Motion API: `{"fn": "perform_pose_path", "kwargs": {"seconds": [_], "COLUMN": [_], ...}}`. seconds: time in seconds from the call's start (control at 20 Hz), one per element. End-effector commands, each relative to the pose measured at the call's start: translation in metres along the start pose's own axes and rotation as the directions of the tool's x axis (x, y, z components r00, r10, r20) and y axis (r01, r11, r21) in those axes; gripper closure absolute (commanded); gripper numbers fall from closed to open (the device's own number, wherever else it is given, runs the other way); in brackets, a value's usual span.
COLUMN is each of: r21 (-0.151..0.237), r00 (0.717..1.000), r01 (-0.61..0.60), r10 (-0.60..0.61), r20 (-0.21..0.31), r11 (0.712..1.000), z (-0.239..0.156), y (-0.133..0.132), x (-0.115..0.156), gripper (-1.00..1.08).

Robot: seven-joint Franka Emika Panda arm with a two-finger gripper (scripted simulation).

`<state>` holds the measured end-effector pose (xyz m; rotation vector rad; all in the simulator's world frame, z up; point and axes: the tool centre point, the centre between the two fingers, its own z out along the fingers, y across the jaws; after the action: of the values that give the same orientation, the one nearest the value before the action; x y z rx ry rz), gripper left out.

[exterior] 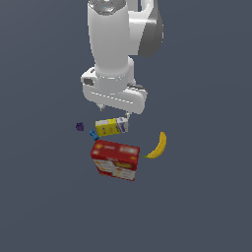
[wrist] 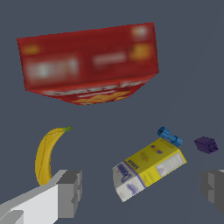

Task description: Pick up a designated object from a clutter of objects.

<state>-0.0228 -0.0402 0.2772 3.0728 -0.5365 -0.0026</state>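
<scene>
- The white arm (exterior: 115,49) hangs straight down over a plain grey-blue floor (exterior: 206,206), its wrist just above a small huddle of objects.
- The gripper (wrist: 142,190) has its jaws spread wide apart; in the wrist view one grey finger (wrist: 70,192) shows at one edge and the other at the opposite edge, nothing held between them.
- The small yellow carton (wrist: 148,168) lies on its side in the open gap between those fingers, not touching either, slanted to the line between them.
- Its white end with blue lettering points toward the exterior view's right; in that view the carton (exterior: 111,127) sits right beneath the fingertips.
- A little blue piece (wrist: 169,136) lies just beside the carton's yellow end; I cannot tell if it touches.
- A small purple piece (wrist: 206,144) sits near the blue one, clearly apart from the carton, off toward the exterior view's left.
- The big red box (exterior: 115,160) stands just in front of the carton in the exterior view, close to it, and much larger.
- The yellow banana (exterior: 158,145) lies curved on the floor on the exterior view's right, beside the red box and apart from the carton.
</scene>
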Motion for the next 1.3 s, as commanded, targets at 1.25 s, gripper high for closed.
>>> {"fn": "perform_pose_path", "kwargs": {"seconds": [1.25], "r21": [0.012], "r00": [0.698], "r01": [-0.716], "r10": [0.716], "r20": [0.016], "r11": [0.698], "z": [0.128], "y": [0.051], "x": [-0.065], "gripper": [-0.92]}}
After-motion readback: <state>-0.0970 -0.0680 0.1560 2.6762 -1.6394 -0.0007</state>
